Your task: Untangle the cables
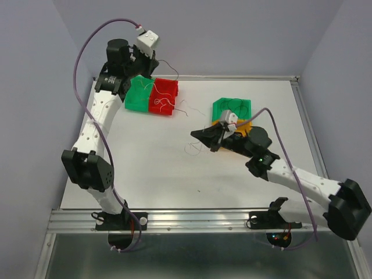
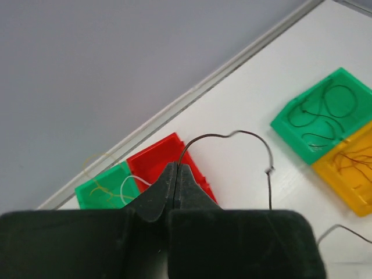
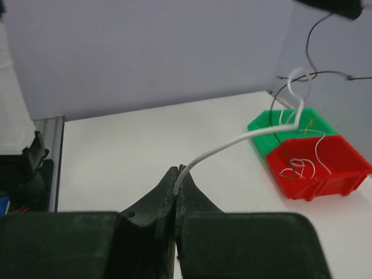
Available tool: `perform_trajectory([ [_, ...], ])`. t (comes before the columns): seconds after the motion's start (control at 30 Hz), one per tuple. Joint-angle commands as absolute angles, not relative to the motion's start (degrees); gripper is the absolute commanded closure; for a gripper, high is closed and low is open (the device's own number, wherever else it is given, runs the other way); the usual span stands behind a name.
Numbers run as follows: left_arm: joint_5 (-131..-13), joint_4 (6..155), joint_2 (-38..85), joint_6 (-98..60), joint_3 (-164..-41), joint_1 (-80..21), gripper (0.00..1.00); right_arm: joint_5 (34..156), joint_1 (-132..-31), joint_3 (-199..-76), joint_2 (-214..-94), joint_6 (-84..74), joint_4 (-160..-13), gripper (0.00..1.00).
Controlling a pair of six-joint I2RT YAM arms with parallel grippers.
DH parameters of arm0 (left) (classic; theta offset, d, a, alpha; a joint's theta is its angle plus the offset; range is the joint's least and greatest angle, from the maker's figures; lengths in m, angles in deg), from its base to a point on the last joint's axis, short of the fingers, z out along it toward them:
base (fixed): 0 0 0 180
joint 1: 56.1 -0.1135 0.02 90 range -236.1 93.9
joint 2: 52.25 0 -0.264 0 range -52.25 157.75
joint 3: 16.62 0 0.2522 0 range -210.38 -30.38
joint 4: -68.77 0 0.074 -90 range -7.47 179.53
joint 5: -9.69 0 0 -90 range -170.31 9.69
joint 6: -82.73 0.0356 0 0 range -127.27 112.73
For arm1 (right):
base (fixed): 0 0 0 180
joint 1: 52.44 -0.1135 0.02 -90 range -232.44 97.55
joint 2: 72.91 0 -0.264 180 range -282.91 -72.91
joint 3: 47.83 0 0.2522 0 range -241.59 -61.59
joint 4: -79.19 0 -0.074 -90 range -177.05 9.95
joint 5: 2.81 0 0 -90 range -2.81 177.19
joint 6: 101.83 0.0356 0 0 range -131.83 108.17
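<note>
My left gripper [image 1: 153, 70] hangs above the far-left bins. In the left wrist view it [image 2: 177, 167] is shut on a thin dark cable [image 2: 232, 134] that arcs right and drops down. My right gripper [image 1: 194, 134] is at mid-table, fingers pointing left. In the right wrist view it [image 3: 177, 171] is shut on a white cable [image 3: 232, 145] that rises toward the left gripper and crosses the dark cable [image 3: 283, 96]. White strands [image 3: 299, 167] lie in the red bin [image 1: 164, 99]. A thin strand [image 1: 192, 149] hangs under the right gripper.
A green bin [image 1: 138, 94] with yellowish strands stands beside the red bin at the far left. Another green bin [image 1: 232, 107] with dark strands and an orange bin [image 1: 243, 124] with brown strands stand by the right arm. A raised rim [image 1: 232, 77] runs along the table's far edge.
</note>
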State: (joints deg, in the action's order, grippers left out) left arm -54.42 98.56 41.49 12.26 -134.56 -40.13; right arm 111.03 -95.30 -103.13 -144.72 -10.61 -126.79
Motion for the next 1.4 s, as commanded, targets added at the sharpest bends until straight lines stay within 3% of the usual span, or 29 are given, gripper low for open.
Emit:
perform_trajectory([
  [0.0, -51.1, 90.7, 45.0, 5.5, -136.7, -49.4, 1.00, 113.9, -95.8, -95.6, -128.7, -12.8, -125.0, 0.99],
  [0.17, -43.7, 87.5, 47.0, 1.4, -135.4, -55.7, 1.00, 104.4, -95.7, -90.5, -114.2, -10.3, -121.1, 0.99],
  [0.33, -39.1, 85.7, 45.1, 1.1, -131.8, -55.7, 1.00, 107.6, -95.7, -92.9, -110.6, -8.6, -112.8, 0.99],
  [0.77, -43.1, 77.7, 34.3, 2.4, -117.5, -51.6, 1.00, 117.8, -95.7, -106.9, -138.8, -9.0, -112.3, 0.99],
  [0.8, -43.2, 76.4, 33.8, 2.1, -116.3, -51.5, 1.00, 118.9, -95.8, -107.5, -140.0, -9.2, -112.7, 0.93],
  [0.83, -43.3, 75.4, 33.3, 1.9, -115.3, -51.4, 1.00, 120.4, -95.7, -108.9, -141.7, -9.2, -112.9, 0.79],
  [0.87, -43.3, 74.7, 32.6, 1.7, -114.6, -51.3, 1.00, 122.3, -95.8, -109.6, -144.3, -9.4, -112.7, 0.56],
  [0.9, -43.1, 74.0, 32.4, 1.5, -113.6, -50.9, 1.00, 121.7, -95.7, -110.4, -145.5, -9.3, -112.2, 0.24],
  [0.93, -43.1, 74.0, 32.2, 1.6, -113.3, -50.7, 1.00, 120.3, -95.7, -111.0, -146.2, -8.8, -112.2, 0.16],
  [0.97, -43.0, 74.1, 31.9, 1.9, -112.6, -50.4, 1.00, 116.2, -95.7, -111.8, -147.1, -8.0, -112.2, 0.11],
  [1.17, -45.8, 75.1, 28.7, 5.6, -109.0, -45.2, 1.00, 107.6, -95.7, -112.7, -148.3, -7.5, -113.7, 0.11],
  [1.37, -50.2, 75.0, 24.8, 7.7, -102.8, -36.9, 1.00, 95.6, -95.8, -110.5, -148.4, -3.7, -126.0, 0.11],
])
